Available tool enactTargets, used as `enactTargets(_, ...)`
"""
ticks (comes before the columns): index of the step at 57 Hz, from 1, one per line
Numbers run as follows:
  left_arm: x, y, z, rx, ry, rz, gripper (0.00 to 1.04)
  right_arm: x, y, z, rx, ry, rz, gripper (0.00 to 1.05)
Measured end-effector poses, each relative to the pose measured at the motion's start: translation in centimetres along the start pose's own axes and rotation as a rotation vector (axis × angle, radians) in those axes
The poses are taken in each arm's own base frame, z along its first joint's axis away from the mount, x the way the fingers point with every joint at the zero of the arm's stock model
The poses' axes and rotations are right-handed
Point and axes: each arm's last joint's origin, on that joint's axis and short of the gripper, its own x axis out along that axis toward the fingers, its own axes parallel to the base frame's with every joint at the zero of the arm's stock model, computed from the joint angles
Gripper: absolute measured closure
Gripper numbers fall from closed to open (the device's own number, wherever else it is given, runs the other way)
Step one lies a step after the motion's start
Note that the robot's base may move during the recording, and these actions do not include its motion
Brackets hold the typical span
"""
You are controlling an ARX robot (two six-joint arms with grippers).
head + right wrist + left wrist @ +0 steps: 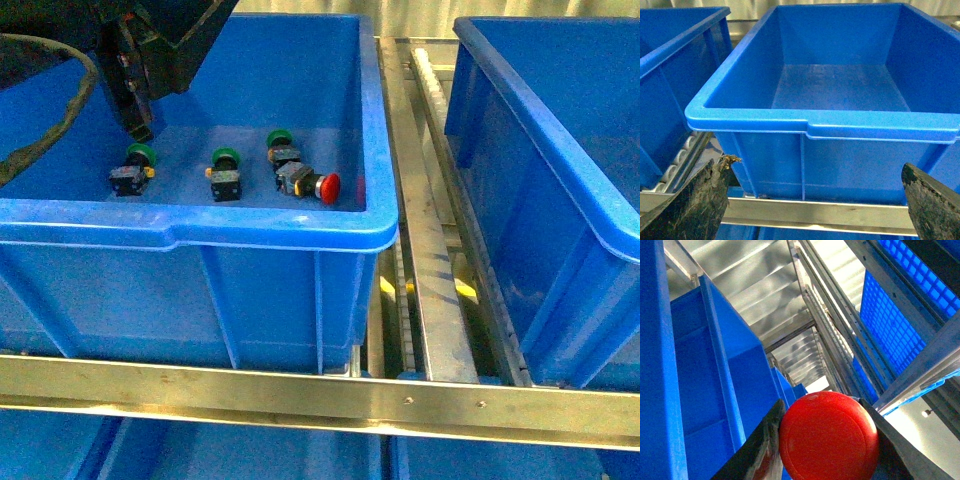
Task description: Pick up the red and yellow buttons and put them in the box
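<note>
My left gripper (821,403) is shut on a red button (827,437), whose round red cap fills the space between the two black fingers. In the front view my left arm (150,50) hangs over the far left of the left blue bin (300,225); the held button is hidden there. A second red button (326,187) lies on its side on that bin's floor, near the right wall. No yellow button is in view. My right gripper (815,165) is open and empty, in front of an empty blue box (820,122).
Three green-capped buttons (140,155), (225,160), (278,140) stand in the left bin. The right blue box (560,150) sits beside it across a metal roller rail (425,200). A metal shelf bar (320,395) runs along the front.
</note>
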Motion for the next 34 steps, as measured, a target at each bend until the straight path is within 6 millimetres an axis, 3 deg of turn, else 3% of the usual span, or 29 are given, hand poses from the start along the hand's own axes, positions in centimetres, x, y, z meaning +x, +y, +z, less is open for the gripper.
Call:
enactTargets(15,-0.1,1.4,0.2,-0.03,0.047,0.02,0.72,0.0,0.0,0.0,0.0,0.0,0.0,0.06)
enactTargets(21,0.9,2.8,0.9,-0.058,0.114,0.003,0.72,0.0,0.0,0.0,0.0,0.0,0.0,0.06)
enactTargets(27,6.6,6.0,3.1,-0.098,0.229,-0.071,0.72,0.0,0.0,0.0,0.0,0.0,0.003,0.06)
enactTargets(34,10.1,7.9,3.2,-0.121,0.272,-0.06,0.72,0.0,0.0,0.0,0.0,0.002,0.0,0.06)
